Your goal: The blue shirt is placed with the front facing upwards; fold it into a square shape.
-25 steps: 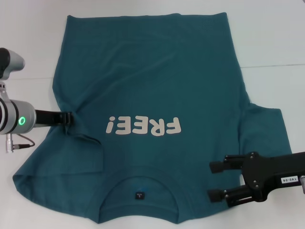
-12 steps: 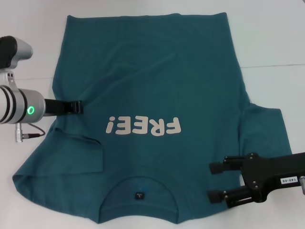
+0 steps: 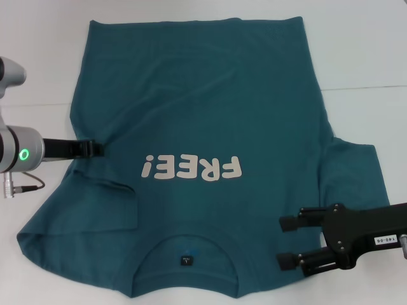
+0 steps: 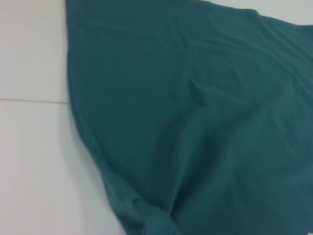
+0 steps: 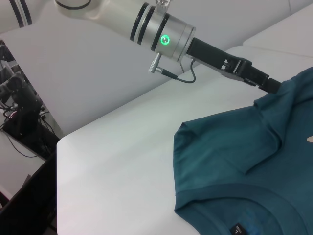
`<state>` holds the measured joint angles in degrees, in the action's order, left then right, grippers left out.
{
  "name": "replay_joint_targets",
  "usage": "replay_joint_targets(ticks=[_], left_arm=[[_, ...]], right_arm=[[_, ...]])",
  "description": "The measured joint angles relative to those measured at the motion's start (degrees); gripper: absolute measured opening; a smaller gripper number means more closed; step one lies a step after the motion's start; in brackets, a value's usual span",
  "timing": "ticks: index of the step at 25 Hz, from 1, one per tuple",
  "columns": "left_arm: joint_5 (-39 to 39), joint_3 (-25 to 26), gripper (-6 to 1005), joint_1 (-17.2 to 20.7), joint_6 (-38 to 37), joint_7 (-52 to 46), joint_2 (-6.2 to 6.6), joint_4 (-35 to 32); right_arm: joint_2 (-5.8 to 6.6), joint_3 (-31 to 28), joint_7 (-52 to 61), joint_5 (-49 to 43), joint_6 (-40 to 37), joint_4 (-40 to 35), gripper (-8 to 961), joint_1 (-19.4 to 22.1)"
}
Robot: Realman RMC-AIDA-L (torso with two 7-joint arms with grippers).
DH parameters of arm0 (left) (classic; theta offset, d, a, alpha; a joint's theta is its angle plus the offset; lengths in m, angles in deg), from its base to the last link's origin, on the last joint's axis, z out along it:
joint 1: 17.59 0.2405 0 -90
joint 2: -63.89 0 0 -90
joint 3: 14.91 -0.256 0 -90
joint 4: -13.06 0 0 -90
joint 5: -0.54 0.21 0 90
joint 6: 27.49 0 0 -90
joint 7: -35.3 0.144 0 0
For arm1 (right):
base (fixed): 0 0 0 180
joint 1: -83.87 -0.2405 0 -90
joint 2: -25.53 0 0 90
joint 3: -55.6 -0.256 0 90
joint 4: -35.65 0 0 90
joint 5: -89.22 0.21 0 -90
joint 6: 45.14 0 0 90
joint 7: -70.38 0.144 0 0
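Across the middle of the head view, the blue shirt (image 3: 210, 127) lies spread on the smooth white desk (image 3: 362, 51), soft matte cotton with shallow creases, white blocky lettering and a ribbed round collar at the bottom edge. At left, the left pincer (image 3: 95, 149) meets the shirt's rumpled side edge; I cannot tell its grip. At lower right, the black right pincer (image 3: 286, 241) hovers over the shoulder, prongs parted
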<state>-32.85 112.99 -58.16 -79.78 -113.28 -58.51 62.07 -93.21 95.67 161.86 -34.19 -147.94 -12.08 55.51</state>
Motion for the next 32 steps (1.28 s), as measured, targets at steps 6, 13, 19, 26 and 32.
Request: replay_joint_targets(ticks=[6,13,19,26,32], left_arm=[[0.3,0.0,321,0.5,2.0,0.0,0.19,-1.1],[0.4,0.0,587,1.0,2.8,0.0,0.22,-1.0],[0.4,-0.2,708,1.1,3.3,0.1,0.26,-2.4],[0.6,-0.6,707,1.1,4.4,0.4,0.35,-3.5],[0.6,-0.6,705,0.5,3.7,0.4,-0.08,-3.5]], right_arm=[[0.0,0.0,0.1,0.0,-0.1,-0.1,917,-0.1],[0.07,0.0,0.1,0.0,-0.1,-0.1,918,-0.2],[0.09,0.0,0.1,0.0,-0.1,-0.1,918,-0.2],[0.09,0.0,0.1,-0.1,-0.2,-0.1,918,-0.2],[0.01,0.0,0.1,-0.4,-0.1,-0.1,918,-0.2]])
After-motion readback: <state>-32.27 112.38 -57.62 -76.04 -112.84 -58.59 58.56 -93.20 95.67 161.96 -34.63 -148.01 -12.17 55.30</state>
